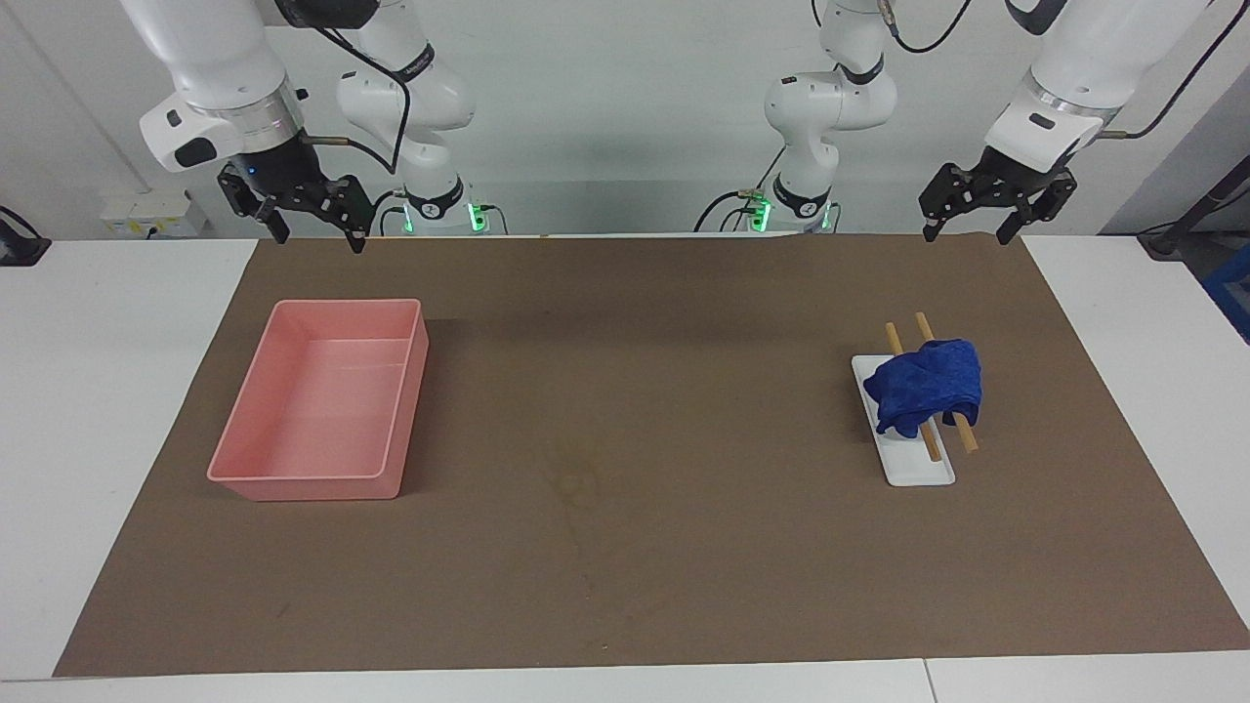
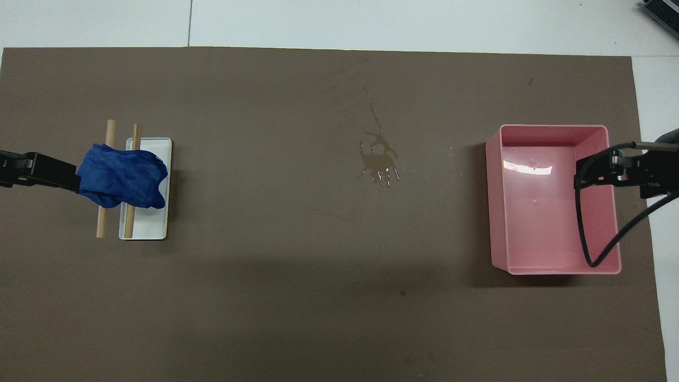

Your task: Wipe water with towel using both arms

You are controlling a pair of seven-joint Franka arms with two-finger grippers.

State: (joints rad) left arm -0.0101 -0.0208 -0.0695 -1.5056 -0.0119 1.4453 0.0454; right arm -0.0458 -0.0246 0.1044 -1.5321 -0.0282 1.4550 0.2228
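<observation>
The blue towel (image 1: 926, 395) (image 2: 122, 182) lies bunched over two wooden rods, one on a small white tray (image 1: 913, 469) (image 2: 142, 228) and one beside it, toward the left arm's end of the table. The water (image 1: 574, 480) (image 2: 379, 159) is a small shiny puddle near the middle of the brown mat. High in the air, my left gripper (image 1: 970, 229) (image 2: 32, 170) hangs open over the mat's edge by the towel, holding nothing. My right gripper (image 1: 314, 229) (image 2: 604, 172) also hangs open and empty, over the pink tub's end of the mat.
A pink plastic tub (image 1: 322, 400) (image 2: 554, 199) stands toward the right arm's end of the mat. The brown mat (image 1: 625, 586) covers most of the white table. A black cable (image 2: 589, 233) loops from the right wrist across the tub in the overhead view.
</observation>
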